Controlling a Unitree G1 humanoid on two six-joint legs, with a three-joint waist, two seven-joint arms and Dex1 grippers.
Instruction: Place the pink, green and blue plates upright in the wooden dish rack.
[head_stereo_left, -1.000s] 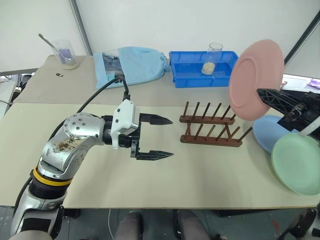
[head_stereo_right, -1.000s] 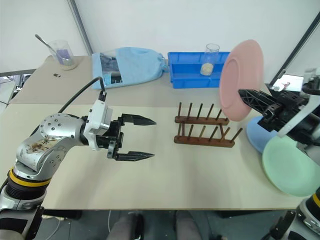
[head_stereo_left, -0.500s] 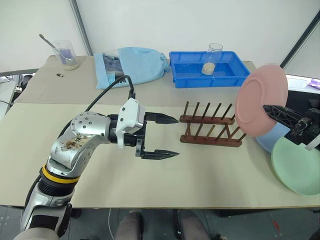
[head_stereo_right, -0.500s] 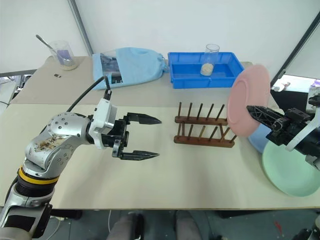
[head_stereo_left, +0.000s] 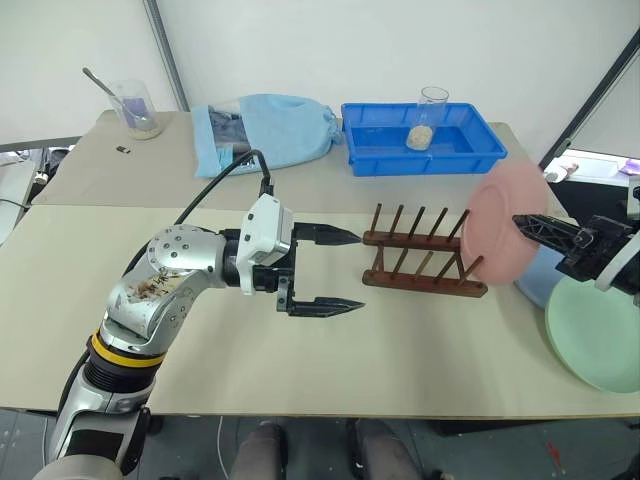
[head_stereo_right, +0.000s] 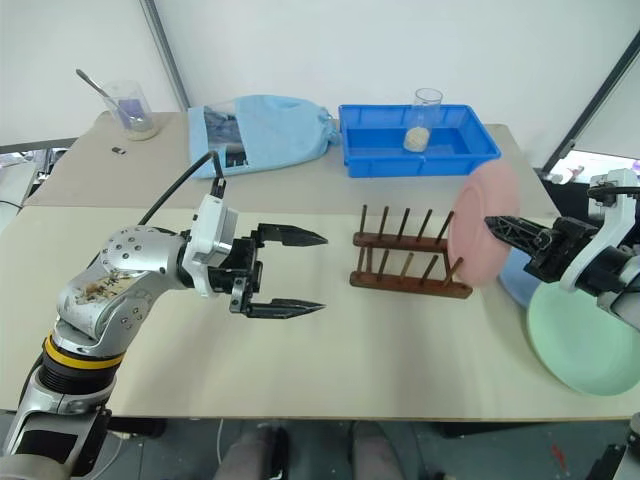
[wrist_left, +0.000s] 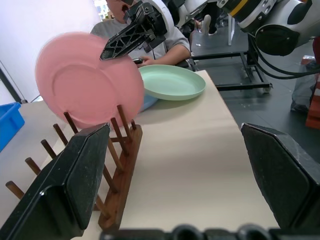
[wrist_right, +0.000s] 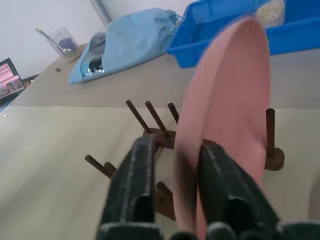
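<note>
The pink plate (head_stereo_left: 503, 238) stands upright and slightly tilted at the right end of the wooden dish rack (head_stereo_left: 420, 262), its lower rim among the last pegs. My right gripper (head_stereo_left: 528, 224) straddles the plate's rim. In the right wrist view a gap shows between one finger (wrist_right: 142, 165) and the plate (wrist_right: 225, 115), so the gripper is open. The green plate (head_stereo_left: 595, 335) lies flat at the table's right edge, and the blue plate (head_stereo_left: 532, 290) lies partly under it and behind the pink one. My left gripper (head_stereo_left: 357, 270) hovers open and empty left of the rack, pointing at it.
A blue plastic tray (head_stereo_left: 425, 140) with a glass cup (head_stereo_left: 430, 105) stands behind the rack. A light blue cloth bag (head_stereo_left: 270, 130) and a glass with a spoon (head_stereo_left: 135, 105) sit at the back left. A seated person (wrist_left: 165, 45) is beyond the table's right end.
My right gripper has brought the pink plate down and in, from high above the table to the rack's right end, and its fingers have parted. My left gripper has stayed put.
</note>
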